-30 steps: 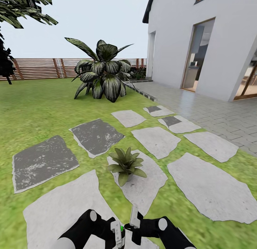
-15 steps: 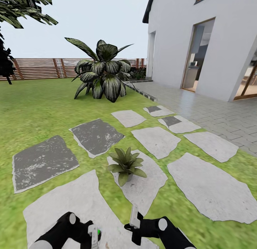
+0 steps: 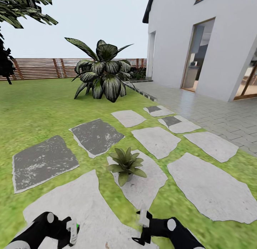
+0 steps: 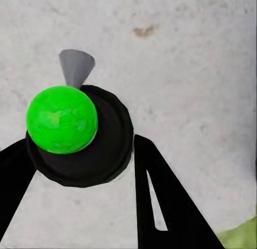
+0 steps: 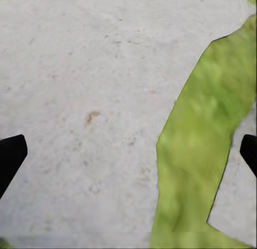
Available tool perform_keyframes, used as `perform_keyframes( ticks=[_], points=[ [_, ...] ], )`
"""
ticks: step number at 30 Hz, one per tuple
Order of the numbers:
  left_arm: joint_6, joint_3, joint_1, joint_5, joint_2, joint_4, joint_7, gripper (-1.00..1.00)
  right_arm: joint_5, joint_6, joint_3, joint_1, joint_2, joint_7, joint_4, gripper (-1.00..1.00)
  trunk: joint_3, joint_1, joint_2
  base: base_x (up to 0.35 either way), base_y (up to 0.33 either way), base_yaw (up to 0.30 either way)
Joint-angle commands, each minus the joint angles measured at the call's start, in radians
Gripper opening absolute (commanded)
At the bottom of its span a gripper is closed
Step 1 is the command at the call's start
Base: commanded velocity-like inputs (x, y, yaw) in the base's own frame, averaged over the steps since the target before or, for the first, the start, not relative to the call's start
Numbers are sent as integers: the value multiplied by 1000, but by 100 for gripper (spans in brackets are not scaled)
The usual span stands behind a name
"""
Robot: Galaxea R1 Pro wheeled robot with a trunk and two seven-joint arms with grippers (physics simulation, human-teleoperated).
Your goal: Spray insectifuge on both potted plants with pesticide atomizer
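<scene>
1 potted plant (image 3: 125,163) stood on a stone (image 3: 150,192) at 12 o'clock from the robot, near but well apart from both grippers; I could see a 2nd, larger one farther off on the lawn. The left gripper (image 3: 73,230) hung low at 7 o'clock over a pale stone (image 3: 67,199), and its 2 black fingers looked clamped on the atomizer (image 4: 107,147), a dark round body with a green knob (image 4: 61,119) and a grey cone nozzle (image 4: 76,64). The right gripper (image 3: 141,229) hovered at 5 o'clock with its fingers spread wide and nothing between them.

To my eye the step in hand was bringing the spray to the nearer plant. Doing it well would call for lifting the left arm toward 12 o'clock, turning the wrist so the nozzle faced the leaves rather than the stone, and stopping short of the rosette so the mist could spread over all of it. The grip should stay firm, and the empty right arm should keep out of the spray line.
</scene>
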Motion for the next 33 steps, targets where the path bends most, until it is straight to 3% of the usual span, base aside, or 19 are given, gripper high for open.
perform_keyframes(
  ticks=[1, 4, 6, 7, 9, 10, 11, 13, 15, 16, 18, 21, 25, 29, 33],
  points=[
    [-10, 49, -1, -10, -5, -1, 32, -100, 4, -4, -5, 0, -37, -38, 2, 100, -1, 0, 0, 0, 0, 0],
    [-8, 155, -2, -8, -13, 0, 74, -100, 2, -3, -7, 2, -111, -200, 70, 100, -1, 0, 0, 0, 0, 0],
    [-7, 199, -3, -5, -18, -1, 83, -100, 1, -4, -15, 3, -141, -370, 166, 100, -1, 0, 0, 0, 0, 0],
    [-5, 211, -4, 2, -25, -1, 86, -100, 1, -4, -38, 3, -150, -495, 233, 100, -1, 0, 0, 0, 0, 0],
    [46, 220, -5, 42, -38, 0, 87, -100, -2, -5, -113, 3, -151, -759, 378, 100, -1, 0, 0, 0, 0, 0],
    [82, 220, -5, 57, -42, 0, 87, -100, -3, -5, -137, 3, -149, -838, 416, 100, -1, 0, 0, 0, 0, 0],
    [177, 220, -8, 76, -47, -2, 85, -100, -6, -5, -175, 6, -138, -959, 452, 100, -1, 0, 0, 0, 0, 0],
    [291, 220, -10, 85, -52, -2, 81, -100, -44, -5, -234, 8, -116, -1029, 468, 100, -1, 0, 0, 0, 0, 0],
    [374, 219, -12, 88, -58, -1, 79, -100, -134, -4, -302, 9, -107, -1053, 473, 100, -1, 0, 0, 0, 0, 0],
    [425, 219, -15, 89, -67, -1, 79, -100, -211, -4, -333, 9, -105, -1059, 474, 100, -1, 0, 0, 0, 0, 0],
    [485, 217, -17, 89, -82, -1, 79, -100, -273, -3, -347, 9, -105, -1060, 475, 100, -1, 0, 0, 0, 0, 0],
    [574, 212, -30, 88, -111, -4, 79, -100, -298, -3, -351, 9, -105, -1056, 478, 100, -1, 0, 0, 0, 0, 0],
    [638, 208, -73, 87, -143, -4, 58, -100, -306, -3, -354, 9, -108, -1055, 475, 100, -1, 0, 0, 0, 0, 0],
    [771, 207, -115, 84, -169, -4, 51, -100, -305, -3, -352, 9, -107, -1055, 478, 100, -1, 0, 0, 0, 0, 0],
    [831, 190, -137, 80, -195, -4, 30, -100, -311, -5, -355, 9, -105, -1059, 477, 100, -1, 0, 0, 0, 0, 0]
  ],
)
